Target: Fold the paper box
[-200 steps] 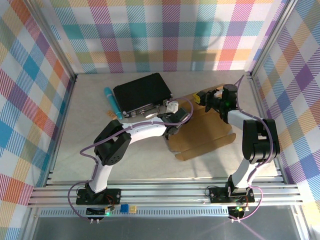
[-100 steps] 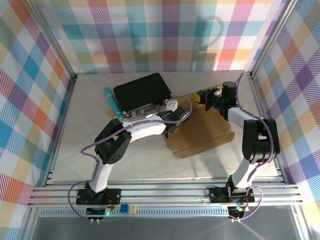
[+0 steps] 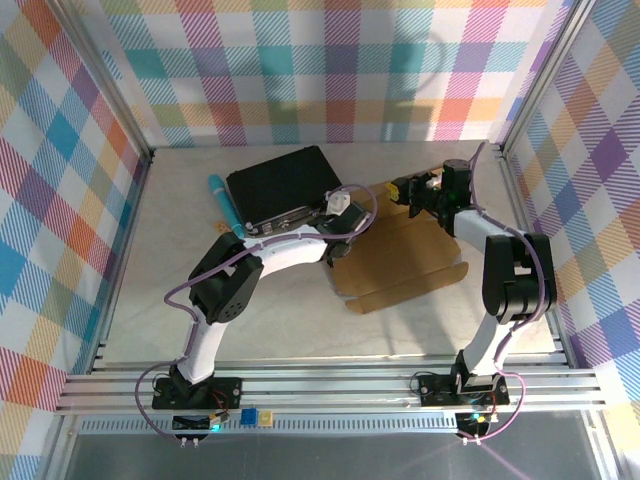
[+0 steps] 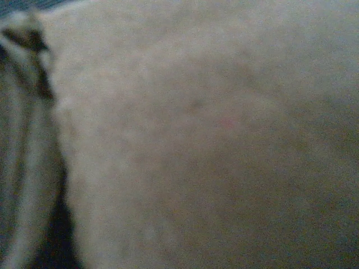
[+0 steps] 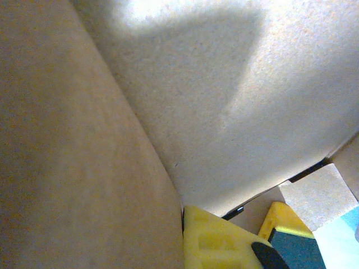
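Paper box (image 3: 405, 262), plain brown die-cut sheet, mostly flat; opening of left end effector (image 3: 336, 256) and right end effector (image 3: 402, 190) indiscernible.

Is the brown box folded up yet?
Not yet. The box lies spread mostly flat on the table, tabs sticking out.

Pale table (image 3: 170, 300) is carrying: brown paper box (image 3: 400, 265), lying opened out; black case (image 3: 280, 185) and blue tube (image 3: 222, 205), lying leftward.

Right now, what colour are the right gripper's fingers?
Yellow fingers, clearest in the right wrist view.
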Tool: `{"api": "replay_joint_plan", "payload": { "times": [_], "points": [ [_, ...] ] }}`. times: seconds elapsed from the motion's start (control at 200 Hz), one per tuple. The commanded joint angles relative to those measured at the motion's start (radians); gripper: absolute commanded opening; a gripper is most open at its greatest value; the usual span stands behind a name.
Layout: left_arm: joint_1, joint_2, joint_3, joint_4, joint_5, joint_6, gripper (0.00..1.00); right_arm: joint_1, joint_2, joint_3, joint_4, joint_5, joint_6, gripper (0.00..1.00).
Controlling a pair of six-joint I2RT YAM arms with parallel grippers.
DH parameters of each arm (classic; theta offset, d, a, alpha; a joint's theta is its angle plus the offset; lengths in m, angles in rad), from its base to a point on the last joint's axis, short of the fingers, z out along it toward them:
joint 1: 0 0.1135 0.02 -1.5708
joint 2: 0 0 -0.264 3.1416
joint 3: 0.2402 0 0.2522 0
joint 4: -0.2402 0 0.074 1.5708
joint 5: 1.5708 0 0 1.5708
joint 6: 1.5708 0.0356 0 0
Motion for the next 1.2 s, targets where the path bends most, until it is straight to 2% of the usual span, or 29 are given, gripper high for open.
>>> {"api": "replay_joint_plan", "payload": {
  "times": [0.0, 0.135, 0.29, 0.38, 0.425, 0.485, 0.56, 0.65, 0.765, 0.885, 0.99, 1.07, 1.195],
  "points": [
    [0.090, 0.074, -0.017, -0.064, 0.003, -0.013, 0.25, 0.006, 0.009, 0.015, -0.077, -0.135, 0.043, 0.00],
    [0.106, 0.091, -0.002, -0.056, 0.000, -0.013, 0.00, 0.006, 0.009, 0.052, -0.137, -0.126, 0.056, 0.00],
    [0.116, 0.114, 0.051, -0.121, -0.035, -0.009, 0.00, 0.006, -0.011, 0.090, -0.234, -0.090, 0.056, 0.00],
    [0.121, 0.088, 0.038, -0.112, -0.044, 0.025, 0.00, 0.005, -0.061, 0.113, -0.319, -0.030, 0.025, 0.35],
    [0.126, 0.065, 0.024, -0.100, -0.041, 0.055, 0.00, 0.002, -0.097, 0.128, -0.364, 0.013, -0.005, 0.48],
    [0.140, 0.028, 0.006, -0.090, -0.009, 0.099, 0.00, -0.002, -0.154, 0.165, -0.443, 0.074, -0.070, 0.59],
    [0.174, -0.024, -0.011, -0.093, 0.087, 0.147, 0.00, -0.008, -0.219, 0.249, -0.591, 0.154, -0.184, 0.66],
    [0.226, -0.097, -0.025, -0.108, 0.254, 0.199, 0.00, -0.019, -0.281, 0.354, -0.768, 0.260, -0.337, 0.70],
    [0.304, -0.158, 0.015, -0.216, 0.462, 0.224, 0.00, -0.041, -0.332, 0.443, -0.931, 0.363, -0.477, 0.70],
    [0.377, -0.202, 0.046, -0.284, 0.665, 0.214, 0.00, -0.051, -0.390, 0.459, -1.016, 0.454, -0.544, 0.70],
    [0.399, -0.206, 0.089, -0.321, 0.821, 0.196, 0.00, -0.051, -0.439, 0.451, -1.049, 0.501, -0.559, 0.69],
    [0.395, -0.191, 0.119, -0.340, 0.887, 0.190, 0.00, -0.053, -0.461, 0.449, -1.082, 0.522, -0.568, 0.69],
    [0.390, -0.198, 0.098, -0.301, 0.919, 0.163, 0.00, -0.057, -0.488, 0.447, -1.104, 0.527, -0.587, 0.67]
  ]
}}
